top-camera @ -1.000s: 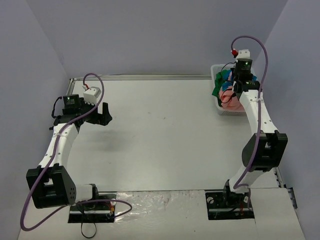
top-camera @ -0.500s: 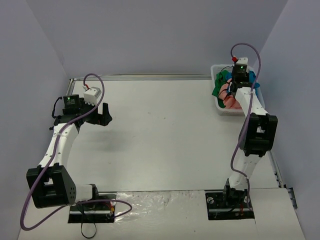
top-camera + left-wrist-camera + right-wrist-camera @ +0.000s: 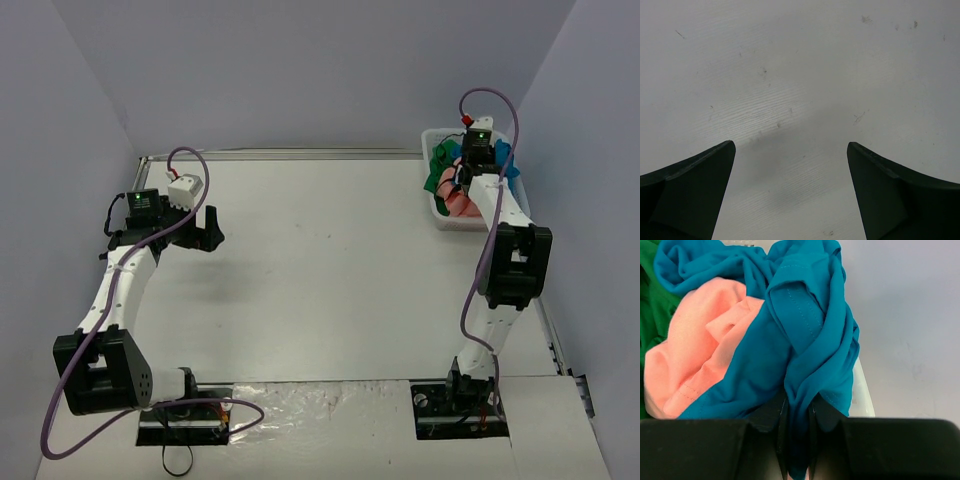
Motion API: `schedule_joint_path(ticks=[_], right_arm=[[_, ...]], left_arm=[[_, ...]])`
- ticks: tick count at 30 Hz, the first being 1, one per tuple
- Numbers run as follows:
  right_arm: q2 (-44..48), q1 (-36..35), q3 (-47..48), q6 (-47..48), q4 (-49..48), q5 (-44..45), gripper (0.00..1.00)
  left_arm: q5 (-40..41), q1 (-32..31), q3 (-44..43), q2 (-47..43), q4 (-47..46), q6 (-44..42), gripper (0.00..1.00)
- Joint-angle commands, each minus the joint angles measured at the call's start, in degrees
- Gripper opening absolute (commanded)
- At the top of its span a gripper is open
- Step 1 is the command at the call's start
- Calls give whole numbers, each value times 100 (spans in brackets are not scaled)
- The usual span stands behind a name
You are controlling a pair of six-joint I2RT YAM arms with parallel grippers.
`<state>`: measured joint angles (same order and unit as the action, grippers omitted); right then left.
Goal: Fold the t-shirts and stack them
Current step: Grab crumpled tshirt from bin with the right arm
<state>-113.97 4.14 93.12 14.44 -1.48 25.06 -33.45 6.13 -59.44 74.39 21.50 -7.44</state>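
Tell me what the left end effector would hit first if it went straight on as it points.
Probably the table top: the left end effector stands open, and its wrist view shows only that surface between the fingers. How far off it lies is unclear.

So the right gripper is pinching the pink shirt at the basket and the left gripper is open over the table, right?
Wrong shirt colour: the right wrist view shows the right gripper pinching the teal-blue shirt. The rest holds.
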Motion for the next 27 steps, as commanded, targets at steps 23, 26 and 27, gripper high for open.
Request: schedule_joint_path(ticks=[23, 26, 27], right_arm=[[1149, -80, 48, -64, 560, -300, 3], [1149, -89, 48, -90, 587, -317, 0], [1149, -80, 48, -99, 578, -326, 0]], left_arm=[[-364, -42, -68, -135, 65, -47, 94], [-373, -42, -59, -127, 65, -55, 94], [-381, -42, -59, -127, 65, -64, 94]])
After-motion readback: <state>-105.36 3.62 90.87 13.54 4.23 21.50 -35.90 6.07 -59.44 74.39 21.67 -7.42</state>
